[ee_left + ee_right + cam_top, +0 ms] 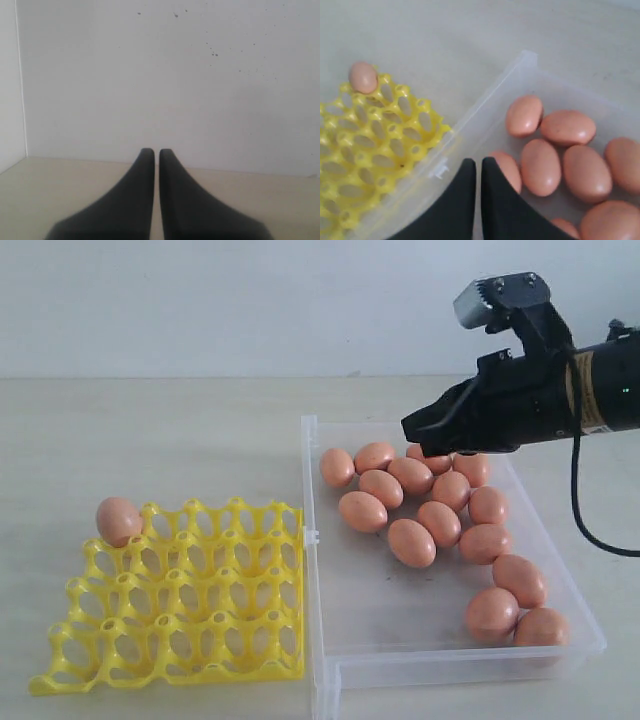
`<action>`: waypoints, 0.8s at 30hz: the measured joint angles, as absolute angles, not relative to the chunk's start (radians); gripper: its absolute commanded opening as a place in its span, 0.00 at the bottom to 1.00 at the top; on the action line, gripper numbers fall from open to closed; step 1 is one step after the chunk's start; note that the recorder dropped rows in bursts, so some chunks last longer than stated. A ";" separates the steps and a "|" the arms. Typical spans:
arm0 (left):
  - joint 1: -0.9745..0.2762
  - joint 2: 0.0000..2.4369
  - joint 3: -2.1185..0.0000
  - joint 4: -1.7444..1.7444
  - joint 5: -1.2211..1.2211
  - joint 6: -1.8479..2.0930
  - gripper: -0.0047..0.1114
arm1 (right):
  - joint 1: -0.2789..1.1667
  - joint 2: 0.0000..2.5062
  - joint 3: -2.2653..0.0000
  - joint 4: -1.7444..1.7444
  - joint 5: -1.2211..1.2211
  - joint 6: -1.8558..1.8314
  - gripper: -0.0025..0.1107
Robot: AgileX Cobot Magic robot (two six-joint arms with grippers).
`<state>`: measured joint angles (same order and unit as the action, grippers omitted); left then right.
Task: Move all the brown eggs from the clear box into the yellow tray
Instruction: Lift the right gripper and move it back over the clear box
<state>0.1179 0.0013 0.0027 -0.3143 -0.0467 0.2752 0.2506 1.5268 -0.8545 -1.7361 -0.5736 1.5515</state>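
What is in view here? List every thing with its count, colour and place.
eggs in box: fifteen, orange-brown, loose, bunched along the far and right sides of the box
egg in tray: one, orange-brown, far-left corner cup
tray: one, yellow, on the table left of the box
box: one, clear, right of the tray
table: one, beige, under everything
wall: white, behind the table
cable: one, black, hanging from the right arm
right gripper: one, black, shut and empty, above the box's far end
left gripper: one, black, shut and empty, facing the wall
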 measured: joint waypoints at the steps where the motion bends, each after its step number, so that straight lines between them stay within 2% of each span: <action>1: 0.118 0.001 0.003 -0.314 -0.047 0.275 0.07 | 0.251 1.527 -0.855 -1.739 -0.555 1.468 0.02; 5: 0.118 0.001 0.003 -0.314 -0.047 0.275 0.07 | 0.291 1.527 -0.855 -1.745 -0.397 1.152 0.02; 11: 0.118 0.001 0.003 -0.314 -0.047 0.275 0.07 | 0.471 1.535 -0.858 -1.755 0.214 0.764 0.02; 14: 0.118 0.001 0.003 -0.314 -0.047 0.275 0.07 | 0.499 1.569 -0.904 -1.698 0.403 0.741 0.02; 17: 0.118 0.001 0.003 -0.314 -0.047 0.275 0.07 | 0.476 1.607 -1.010 -1.372 0.440 0.654 0.02; 20: 0.118 0.001 0.003 -0.314 -0.047 0.275 0.07 | 0.436 1.657 -1.132 -0.824 0.481 0.289 0.02; 21: 0.118 0.001 0.003 -0.314 -0.047 0.275 0.07 | 0.424 1.681 -1.172 -0.589 0.528 0.141 0.02; 24: 0.118 0.001 0.003 -0.314 -0.047 0.275 0.07 | 0.407 1.762 -1.278 -0.182 0.730 -0.142 0.04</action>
<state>0.1179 0.0013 0.0027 -0.3143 -0.0467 0.2752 0.4066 1.7616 -1.2777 -0.1819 0.7299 -0.1424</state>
